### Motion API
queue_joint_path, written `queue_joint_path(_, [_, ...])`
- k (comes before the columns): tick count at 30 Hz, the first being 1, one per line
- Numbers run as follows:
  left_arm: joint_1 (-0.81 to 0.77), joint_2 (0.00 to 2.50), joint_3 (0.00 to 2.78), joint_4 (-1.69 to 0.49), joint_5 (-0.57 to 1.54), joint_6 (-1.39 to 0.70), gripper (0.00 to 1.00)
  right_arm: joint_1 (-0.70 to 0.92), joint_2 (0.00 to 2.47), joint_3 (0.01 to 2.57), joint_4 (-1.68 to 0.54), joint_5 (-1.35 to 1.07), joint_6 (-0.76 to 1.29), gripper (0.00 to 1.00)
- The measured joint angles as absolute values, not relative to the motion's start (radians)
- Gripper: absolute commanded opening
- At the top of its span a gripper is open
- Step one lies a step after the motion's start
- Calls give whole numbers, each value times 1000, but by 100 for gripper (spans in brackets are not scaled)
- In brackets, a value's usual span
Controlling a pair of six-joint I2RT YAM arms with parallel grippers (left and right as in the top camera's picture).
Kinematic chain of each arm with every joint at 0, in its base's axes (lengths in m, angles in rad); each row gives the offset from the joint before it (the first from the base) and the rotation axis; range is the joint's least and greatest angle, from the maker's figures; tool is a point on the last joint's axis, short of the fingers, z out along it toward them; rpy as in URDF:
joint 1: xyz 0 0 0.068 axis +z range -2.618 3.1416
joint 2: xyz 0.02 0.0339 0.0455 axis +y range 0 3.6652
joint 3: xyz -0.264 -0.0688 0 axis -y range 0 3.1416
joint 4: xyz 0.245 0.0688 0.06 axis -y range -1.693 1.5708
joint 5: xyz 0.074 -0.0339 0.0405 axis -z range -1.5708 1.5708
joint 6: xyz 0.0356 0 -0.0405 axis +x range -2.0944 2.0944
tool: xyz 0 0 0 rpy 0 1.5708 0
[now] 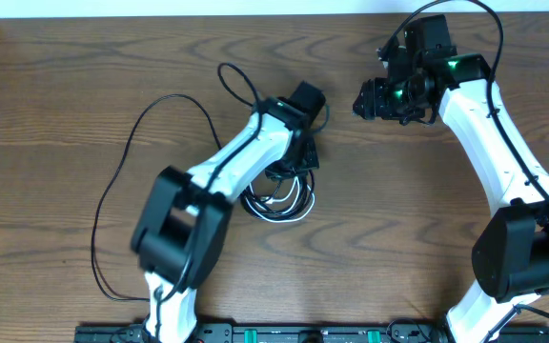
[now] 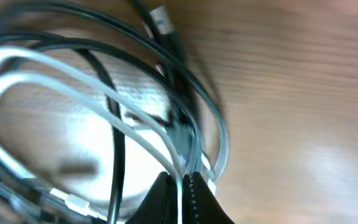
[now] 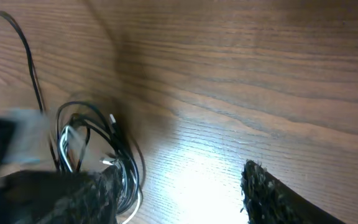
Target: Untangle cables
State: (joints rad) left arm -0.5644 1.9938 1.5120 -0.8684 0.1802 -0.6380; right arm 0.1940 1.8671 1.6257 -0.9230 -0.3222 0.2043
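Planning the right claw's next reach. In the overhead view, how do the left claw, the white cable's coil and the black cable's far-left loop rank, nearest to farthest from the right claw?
Measured from the right claw:
1. Left claw, lower left of it, down at the tangle.
2. White cable, coiled just beyond the left claw.
3. Black cable, its big loop, far left.

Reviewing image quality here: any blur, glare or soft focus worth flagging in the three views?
Overhead: sharp and evenly lit, except the left arm, smeared by motion. Left wrist: white cable and black cable soft and streaked; bright glare on the table. Right wrist: glare patch on the wood, blurred left edge.
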Motion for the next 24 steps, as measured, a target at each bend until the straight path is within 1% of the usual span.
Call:
queue_joint_path(6, [-562,1810,1512,-879,181,-627,7,194,1867,1626,-917,-393,165,59])
queue_joint_path(11, [-530,1712,1512,-879,202,-625,7,194,1867,1626,-915,-474,118,58])
queue_joint_path(19, [-415,1605,1512,-870,339,-612,7,194,1867,1626,-892,-575,75,57])
queue_joint_path(24, [-366,1581,1512,-805,468,-598,7,214,1867,1626,-886,-592,67,57])
